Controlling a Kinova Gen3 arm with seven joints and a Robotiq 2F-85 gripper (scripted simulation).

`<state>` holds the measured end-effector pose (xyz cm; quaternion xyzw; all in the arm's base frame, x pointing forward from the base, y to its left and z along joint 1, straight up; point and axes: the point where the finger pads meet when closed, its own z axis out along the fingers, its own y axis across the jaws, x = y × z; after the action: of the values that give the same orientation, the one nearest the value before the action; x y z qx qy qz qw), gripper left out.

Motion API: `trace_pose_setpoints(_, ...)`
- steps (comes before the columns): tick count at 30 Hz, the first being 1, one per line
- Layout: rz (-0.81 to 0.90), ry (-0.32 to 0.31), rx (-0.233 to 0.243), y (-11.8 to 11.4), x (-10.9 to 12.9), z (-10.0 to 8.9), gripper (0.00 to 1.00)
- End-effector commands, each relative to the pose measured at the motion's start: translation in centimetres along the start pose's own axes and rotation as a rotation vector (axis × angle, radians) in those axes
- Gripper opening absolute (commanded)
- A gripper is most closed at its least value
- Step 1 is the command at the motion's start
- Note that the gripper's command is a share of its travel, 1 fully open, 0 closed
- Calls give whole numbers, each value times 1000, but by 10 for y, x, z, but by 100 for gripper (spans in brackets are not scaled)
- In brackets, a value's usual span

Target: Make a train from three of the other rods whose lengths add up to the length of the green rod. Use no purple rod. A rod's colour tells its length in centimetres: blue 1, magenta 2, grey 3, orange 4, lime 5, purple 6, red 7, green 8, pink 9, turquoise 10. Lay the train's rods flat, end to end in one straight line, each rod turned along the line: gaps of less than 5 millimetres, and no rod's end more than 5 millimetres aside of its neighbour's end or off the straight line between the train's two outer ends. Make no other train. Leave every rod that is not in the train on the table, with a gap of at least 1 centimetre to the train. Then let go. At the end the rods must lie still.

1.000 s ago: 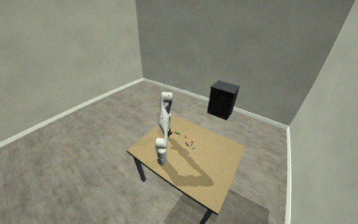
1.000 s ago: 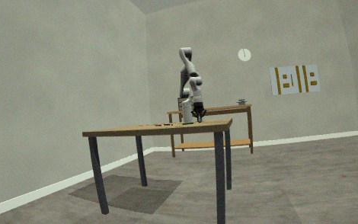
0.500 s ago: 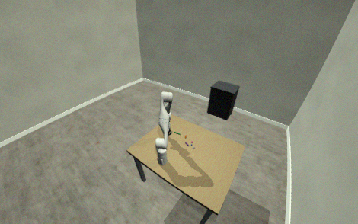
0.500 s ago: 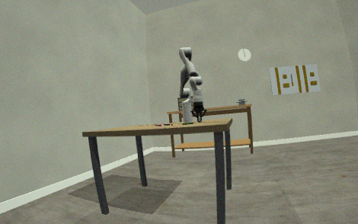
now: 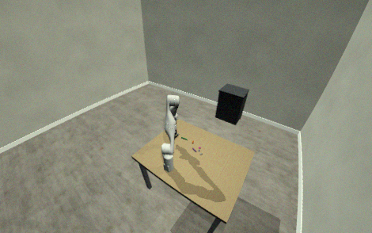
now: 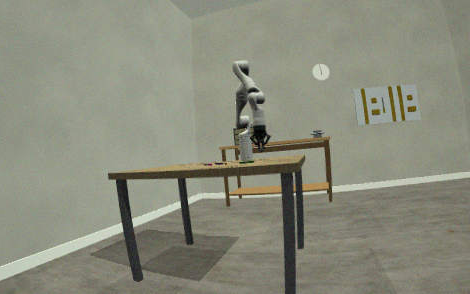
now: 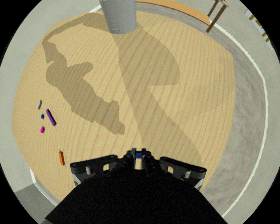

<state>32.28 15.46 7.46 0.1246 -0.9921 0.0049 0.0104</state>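
My gripper (image 7: 138,153) is shut on a small blue rod (image 7: 138,156) and hangs a little above the table near the arm's base; it also shows in the top view (image 5: 176,135) and the exterior view (image 6: 260,145). The green rod (image 5: 184,139) lies flat just right of the gripper and is hidden in the wrist view. Further right lie an orange rod (image 5: 193,141), a purple rod (image 5: 194,150), a magenta rod (image 5: 199,148) and a grey rod (image 5: 201,154), all apart. In the wrist view the orange rod (image 7: 62,157), purple rod (image 7: 51,117), magenta rod (image 7: 42,129) and grey rod (image 7: 39,104) lie at the far left.
The arm's base (image 5: 168,158) stands at the table's near left edge. A black cabinet (image 5: 232,103) stands by the back wall. A second wooden table (image 6: 284,146) stands behind the work table.
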Motion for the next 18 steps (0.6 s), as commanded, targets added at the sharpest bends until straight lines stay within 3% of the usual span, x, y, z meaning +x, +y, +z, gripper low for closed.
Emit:
trace_pose_setpoints(1,5,-28,-5,-1,-7,-21,5)
trace_pose_setpoints(8,5,-28,-5,-1,-7,-44,5)
trace_pose_setpoints(18,5,-28,-5,-1,-7,-47,5)
